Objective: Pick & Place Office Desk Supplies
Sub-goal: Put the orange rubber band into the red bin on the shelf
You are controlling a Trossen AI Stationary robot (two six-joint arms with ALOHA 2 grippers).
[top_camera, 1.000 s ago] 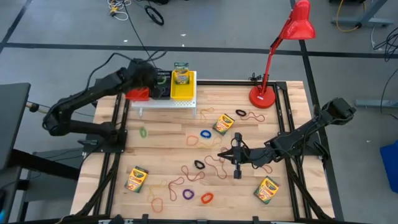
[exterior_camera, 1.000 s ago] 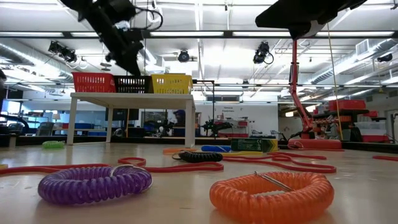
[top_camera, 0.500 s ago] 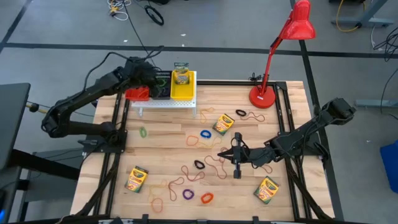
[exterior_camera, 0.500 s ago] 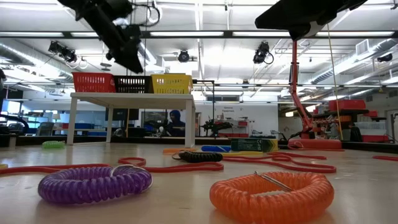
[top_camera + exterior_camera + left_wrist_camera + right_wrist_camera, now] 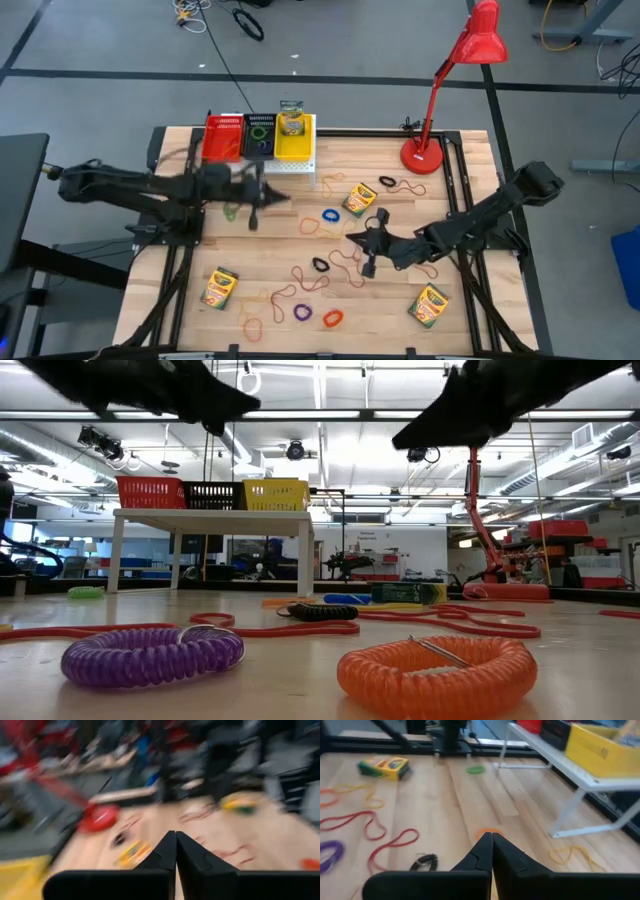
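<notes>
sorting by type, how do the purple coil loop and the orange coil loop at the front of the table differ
In the low view, the purple coil loop lies flatter and stretched long, while the orange coil loop sits rounder and taller. The purple one carries a thin metal ring on its top; the orange one has a short metal piece lying across its top. From above, the purple lies left of the orange. Both are spiral elastic loops resting loose on the wooden table.

A wooden table (image 5: 440, 200) stood on a dark frame. A tall red desk lamp (image 5: 455, 70) stood at its far right corner, its round base (image 5: 423, 155) on the wood. A white perforated stand (image 5: 270, 165) stood at the far edge, carrying three bins side by side: red (image 5: 222, 138), black (image 5: 258, 135) and yellow (image 5: 294, 140). Cables (image 5: 215, 20) lay on the grey floor beyond.
</notes>
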